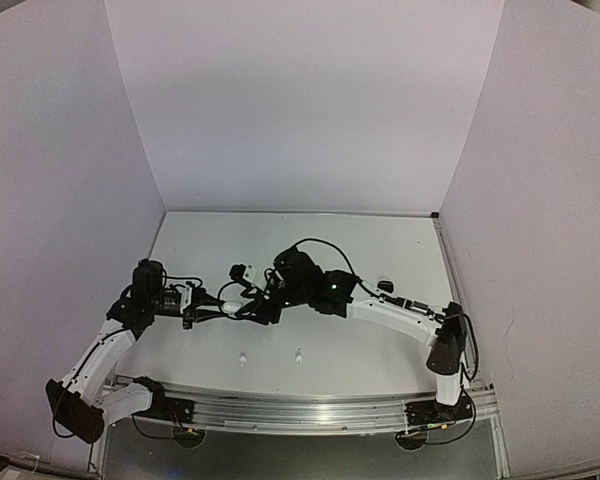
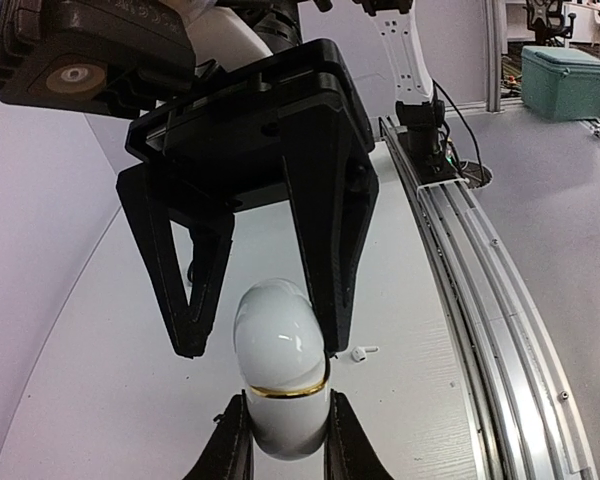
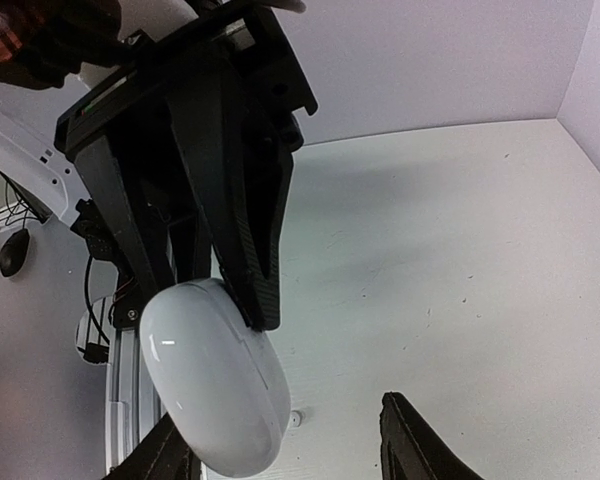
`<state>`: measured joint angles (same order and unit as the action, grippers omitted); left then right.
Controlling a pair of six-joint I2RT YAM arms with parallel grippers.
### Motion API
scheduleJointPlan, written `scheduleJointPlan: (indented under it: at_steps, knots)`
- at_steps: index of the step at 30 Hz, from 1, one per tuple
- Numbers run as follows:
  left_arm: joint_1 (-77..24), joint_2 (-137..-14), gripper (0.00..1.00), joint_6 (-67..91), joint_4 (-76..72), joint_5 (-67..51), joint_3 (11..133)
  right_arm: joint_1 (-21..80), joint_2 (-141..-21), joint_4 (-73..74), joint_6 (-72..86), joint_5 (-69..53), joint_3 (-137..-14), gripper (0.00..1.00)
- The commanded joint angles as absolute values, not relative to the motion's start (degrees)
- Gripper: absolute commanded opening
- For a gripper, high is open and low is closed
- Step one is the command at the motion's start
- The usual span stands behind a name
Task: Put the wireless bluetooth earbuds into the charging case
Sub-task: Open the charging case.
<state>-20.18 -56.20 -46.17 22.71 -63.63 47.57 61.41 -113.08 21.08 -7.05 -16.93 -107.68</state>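
Charging case [image 2: 280, 375] | held by left hand [image 2: 285, 450] | right hand [image 2: 260, 343] straddles it

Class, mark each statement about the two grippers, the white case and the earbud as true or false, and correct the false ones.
1. The left gripper holds the white charging case. True.
2. The right gripper is shut. False: its jaws stand apart.
3. The case's lid stands open. False: it looks closed along its gold seam.
4. A white earbud lies on the table. True.
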Motion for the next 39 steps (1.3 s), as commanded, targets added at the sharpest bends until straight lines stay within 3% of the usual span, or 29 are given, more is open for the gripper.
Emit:
scheduleJointPlan:
  at_steps: [1,22,32,39]
  knots:
    - [-21.0,-54.9,0.00,-50.3,28.7,-66.9,47.6,58.7,-113.1,15.6,-5.1,-14.7,-111.4,0.54]
    - [-21.0,-52.6,0.00,-59.2,29.7,-64.5,45.2,58.1,-115.8,15.7,-3.1,-18.4,-113.3,0.55]
    - [-21.0,-51.2,0.00,-45.6,19.0,-64.5,42.5,58.1,-116.7,15.7,-2.6,-18.8,-113.0,0.55]
    - [-21.0,-51.8,0.00,-26.3,8.3,-63.1,38.7,57.8,-115.9,15.7,-1.9,-18.4,-113.5,0.57]
